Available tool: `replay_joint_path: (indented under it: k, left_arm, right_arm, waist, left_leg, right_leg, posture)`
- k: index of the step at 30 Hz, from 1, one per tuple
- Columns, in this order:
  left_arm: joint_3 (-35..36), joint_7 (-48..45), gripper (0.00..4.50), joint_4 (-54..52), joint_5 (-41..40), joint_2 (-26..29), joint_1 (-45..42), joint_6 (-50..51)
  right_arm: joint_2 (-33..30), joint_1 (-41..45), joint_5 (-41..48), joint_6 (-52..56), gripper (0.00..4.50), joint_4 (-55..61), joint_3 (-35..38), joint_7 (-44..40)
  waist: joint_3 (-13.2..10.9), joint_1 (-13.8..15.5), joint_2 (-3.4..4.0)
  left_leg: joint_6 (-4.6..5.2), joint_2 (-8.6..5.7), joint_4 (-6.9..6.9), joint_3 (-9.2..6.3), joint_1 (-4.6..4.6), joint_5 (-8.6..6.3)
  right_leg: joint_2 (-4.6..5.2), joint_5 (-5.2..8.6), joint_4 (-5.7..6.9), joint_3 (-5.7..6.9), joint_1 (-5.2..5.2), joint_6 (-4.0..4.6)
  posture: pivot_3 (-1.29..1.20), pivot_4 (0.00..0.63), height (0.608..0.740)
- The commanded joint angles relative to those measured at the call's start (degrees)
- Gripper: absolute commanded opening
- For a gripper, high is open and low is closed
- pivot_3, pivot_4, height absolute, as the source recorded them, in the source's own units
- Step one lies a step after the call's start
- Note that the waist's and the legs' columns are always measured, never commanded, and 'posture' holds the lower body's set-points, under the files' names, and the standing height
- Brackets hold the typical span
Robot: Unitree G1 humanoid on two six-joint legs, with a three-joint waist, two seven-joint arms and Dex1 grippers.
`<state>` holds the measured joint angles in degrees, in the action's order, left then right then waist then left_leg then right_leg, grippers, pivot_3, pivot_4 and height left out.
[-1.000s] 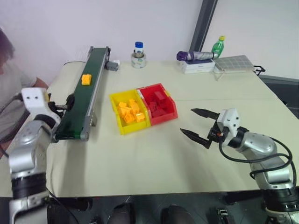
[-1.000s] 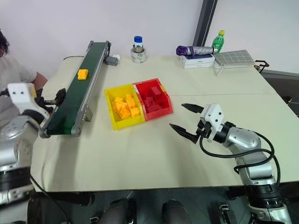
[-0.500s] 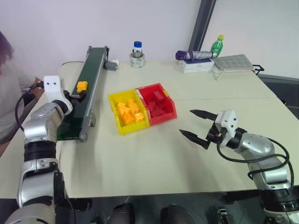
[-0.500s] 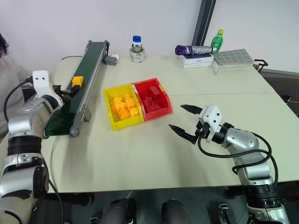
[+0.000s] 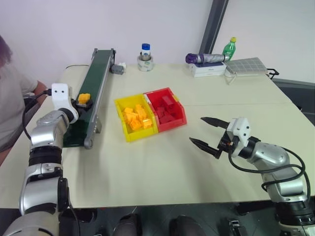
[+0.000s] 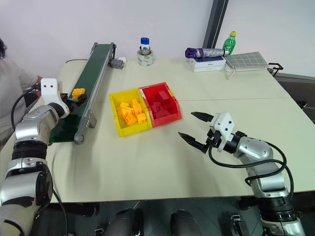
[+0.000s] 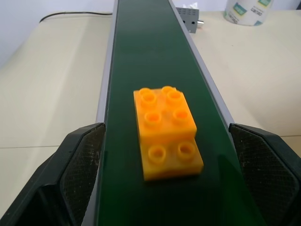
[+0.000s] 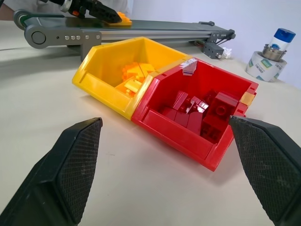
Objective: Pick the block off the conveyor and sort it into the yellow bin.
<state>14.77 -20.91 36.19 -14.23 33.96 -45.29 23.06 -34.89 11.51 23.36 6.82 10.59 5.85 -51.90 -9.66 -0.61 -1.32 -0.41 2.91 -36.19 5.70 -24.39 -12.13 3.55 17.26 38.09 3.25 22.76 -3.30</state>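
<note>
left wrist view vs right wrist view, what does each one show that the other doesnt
Left wrist view: the studs on top of the block, lying on the dark green belt of the conveyor between the open left tool's fingers.

Right wrist view: the yellow bin of yellow bricks, joined to the red bin of red bricks, framed by the open right tool's fingers.

Both: the conveyor, the block, the beige table and the tape roll.

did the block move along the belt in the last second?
Yes. The block has travelled down the conveyor, away from the motor end and toward the near roller, now sitting between the open left gripper fingers.
</note>
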Motion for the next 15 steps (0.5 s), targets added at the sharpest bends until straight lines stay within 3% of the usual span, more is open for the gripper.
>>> replay_joint_path:
  k: [1,5,6,10,15]
  left_arm:
    - [0.0,-0.6,3.68,-1.6,0.6,0.9,0.4,-0.1]
    - [1.2,-0.3,1.62,-2.5,-0.2,0.4,0.9,-0.5]
    - [1.5,-0.2,1.28,-3.0,-0.4,0.4,0.8,-0.4]
    - [1.2,0.1,1.34,-4.8,0.2,0.7,1.8,-1.5]
    - [2.9,-8.6,1.34,-17.4,-8.3,-2.9,3.5,-3.7]
  right_arm:
    - [-0.5,0.4,0.7,-0.7,4.5,2.4,1.5,0.4]
    - [-0.5,0.3,0.8,-0.5,4.5,2.6,1.6,0.5]
    - [-0.5,0.2,0.8,-0.5,4.5,2.6,1.6,0.5]
    - [-0.3,0.0,0.7,-0.6,4.5,2.6,1.4,0.7]
    - [-0.5,0.1,0.8,-0.4,4.5,2.8,1.5,0.8]
  waist:
    - [0.0,0.0,0.0]
    - [0.0,0.0,0.0]
    - [0.0,0.0,0.0]
    - [0.0,0.0,0.0]
    - [0.0,0.3,-0.03]
  left_leg:
    - [0.0,0.0,0.0,0.0,0.0,0.0]
    - [0.0,0.0,-0.01,0.0,0.01,0.0]
    - [0.0,0.0,-0.02,0.0,0.01,0.0]
    - [0.0,0.0,-0.04,-0.01,0.01,0.01]
    - [0.0,0.0,-0.05,-0.02,-0.01,0.01]
  right_leg:
    - [0.0,0.0,0.0,0.0,0.0,0.0]
    - [0.0,0.0,0.02,0.0,0.0,0.0]
    - [0.0,0.0,0.03,0.0,0.0,0.0]
    - [0.0,0.0,0.04,0.0,-0.01,0.0]
    - [0.02,0.0,0.04,0.0,-0.01,0.0]
  posture:
    - [0.0,0.15,0.74]
    - [0.0,0.15,0.74]
    - [0.0,0.15,0.74]
    - [0.0,0.15,0.74]
    - [0.0,0.15,0.74]
